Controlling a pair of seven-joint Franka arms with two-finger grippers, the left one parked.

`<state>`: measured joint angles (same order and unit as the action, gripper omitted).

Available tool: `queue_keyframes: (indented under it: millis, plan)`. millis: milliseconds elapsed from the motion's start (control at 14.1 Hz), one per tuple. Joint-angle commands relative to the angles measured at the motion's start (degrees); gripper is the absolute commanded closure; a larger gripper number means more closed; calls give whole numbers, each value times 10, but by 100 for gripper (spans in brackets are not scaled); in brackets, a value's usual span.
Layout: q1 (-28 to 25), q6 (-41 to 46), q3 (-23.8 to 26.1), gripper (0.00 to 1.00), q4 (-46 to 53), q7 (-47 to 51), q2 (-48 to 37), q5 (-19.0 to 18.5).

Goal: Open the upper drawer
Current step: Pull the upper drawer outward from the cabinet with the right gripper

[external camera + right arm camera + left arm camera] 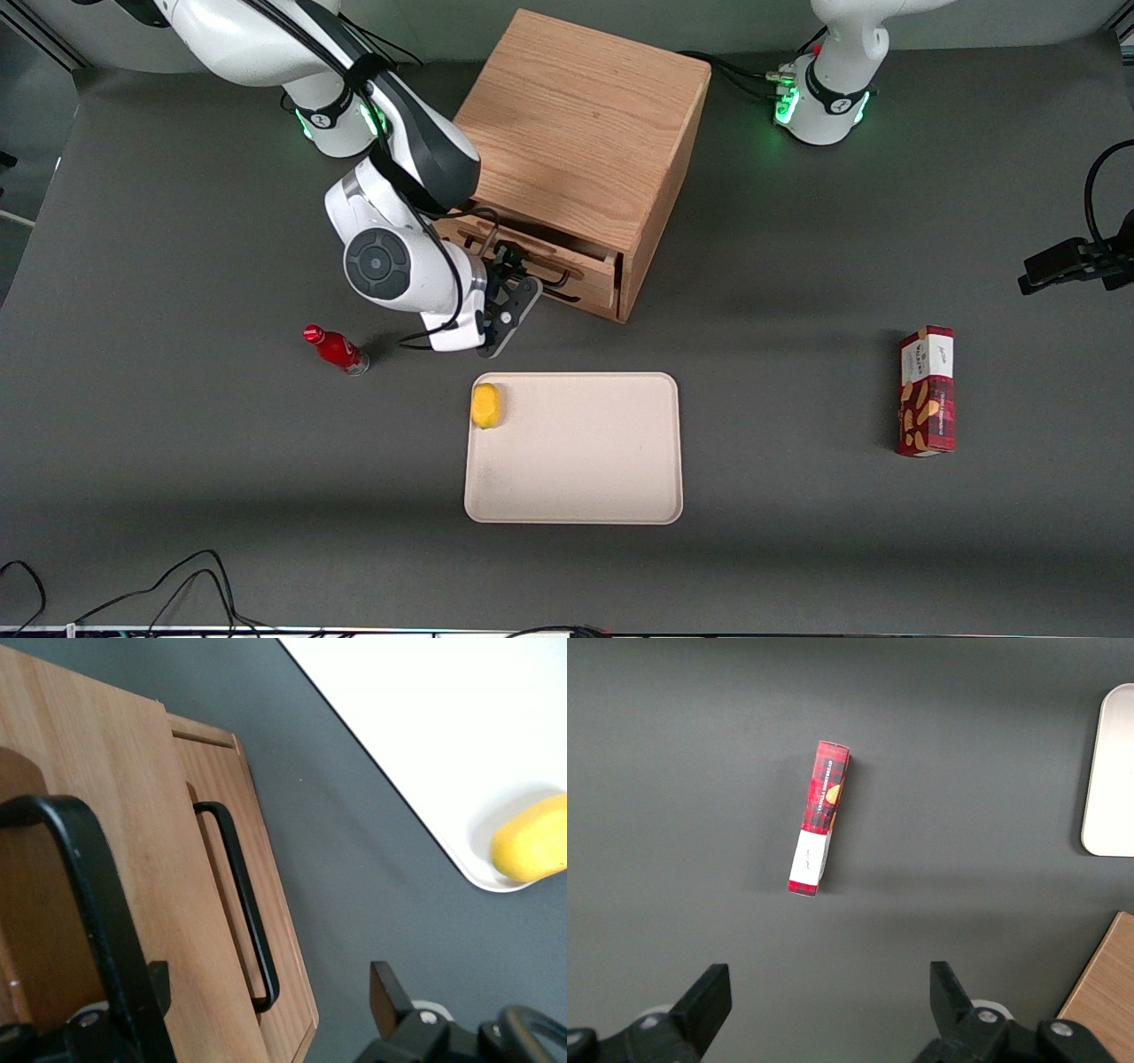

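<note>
Bottle (337,349): red, lying on the table, off to the working arm's side of the claw.
Claw (516,285): at the cabinet's (580,133) front, fingers spread apart, one finger (135,1010) against the top drawer's black handle (84,886); nothing clamped.
Top drawer (536,257): pulled out a little from the cabinet, right at the claw.
Bottom drawer (252,930): below the top drawer, its own black handle (241,904) untouched.
Lemon (485,405): in a corner of the tray (602,461), nearer the front camera than the claw.
Box (927,391): red, toward the parked arm's end, well apart from the claw.
</note>
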<state>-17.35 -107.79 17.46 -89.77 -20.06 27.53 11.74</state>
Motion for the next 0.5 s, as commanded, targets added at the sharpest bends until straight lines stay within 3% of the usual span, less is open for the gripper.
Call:
queue_keyframes:
  millis: [0,427]
  plan:
    - [6,5,3,0,28,-23,21,13]
    - [12,11,0,0,86,-23,56,12]
